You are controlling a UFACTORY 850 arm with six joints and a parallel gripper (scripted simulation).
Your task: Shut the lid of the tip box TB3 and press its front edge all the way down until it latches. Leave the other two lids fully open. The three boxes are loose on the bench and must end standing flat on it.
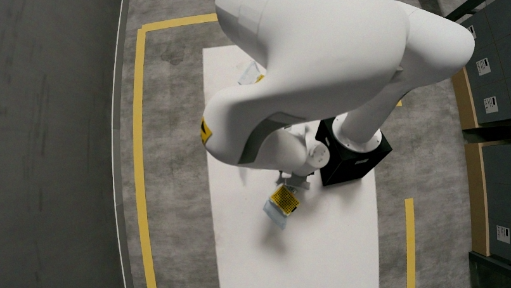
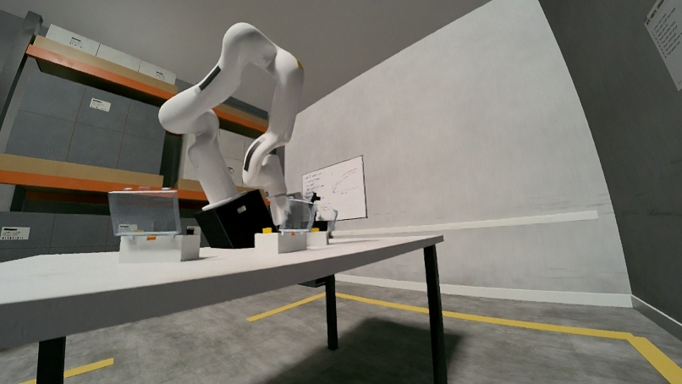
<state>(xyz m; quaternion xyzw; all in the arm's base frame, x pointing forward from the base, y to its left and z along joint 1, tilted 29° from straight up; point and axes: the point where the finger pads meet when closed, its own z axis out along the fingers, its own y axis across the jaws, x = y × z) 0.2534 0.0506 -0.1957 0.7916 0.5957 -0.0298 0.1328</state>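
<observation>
Three white tip boxes with yellow tip racks and clear hinged lids stand on the white bench; I cannot read their labels. In the overhead view, one box (image 1: 284, 199) lies next to the robot base with its lid (image 1: 274, 213) open away from the base. It is the farthest box in the side view (image 2: 317, 237). My gripper (image 1: 293, 180) is open and empty, low at this box's base-side edge; it shows in the side view (image 2: 286, 213) behind a lid. A second box (image 1: 252, 74) peeks out under the arm and is the nearest in the side view (image 2: 157, 248), lid (image 2: 143, 211) upright. The middle box (image 2: 281, 241) is hidden overhead.
The black robot base (image 1: 352, 151) stands on the bench edge close to the gripper. The arm covers much of the bench overhead. Shelving with grey boxes (image 1: 489, 89) lines one side. A whiteboard (image 2: 336, 187) hangs on the far wall.
</observation>
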